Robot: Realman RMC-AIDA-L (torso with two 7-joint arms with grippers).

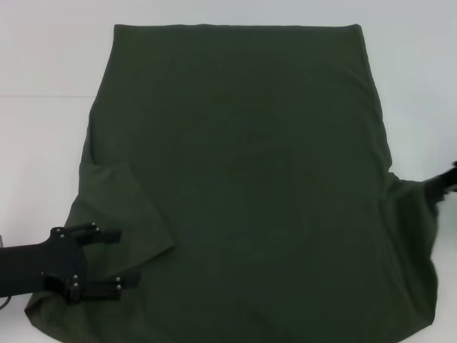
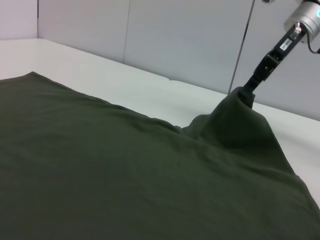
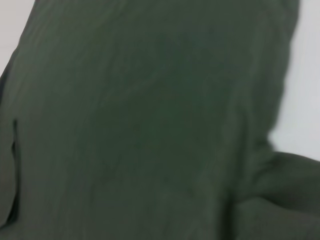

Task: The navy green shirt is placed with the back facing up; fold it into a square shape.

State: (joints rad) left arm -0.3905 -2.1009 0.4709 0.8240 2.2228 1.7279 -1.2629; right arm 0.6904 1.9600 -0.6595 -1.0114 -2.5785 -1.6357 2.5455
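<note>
We are seeing the navy green shirt (image 1: 243,179) lying spread across the bench (image 1: 43,143), our left hand (image 1: 107,261) hovering over its near-left sleeve, our right hand (image 1: 446,179) pinching its right sleeve.

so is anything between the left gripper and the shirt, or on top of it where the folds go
Nothing visible is. The left gripper, fingers open, hangs right over the near-left sleeve of the navy green shirt. The right gripper already pinches the right sleeve, lifting it. No other object lies on the shirt or on the white table.
</note>
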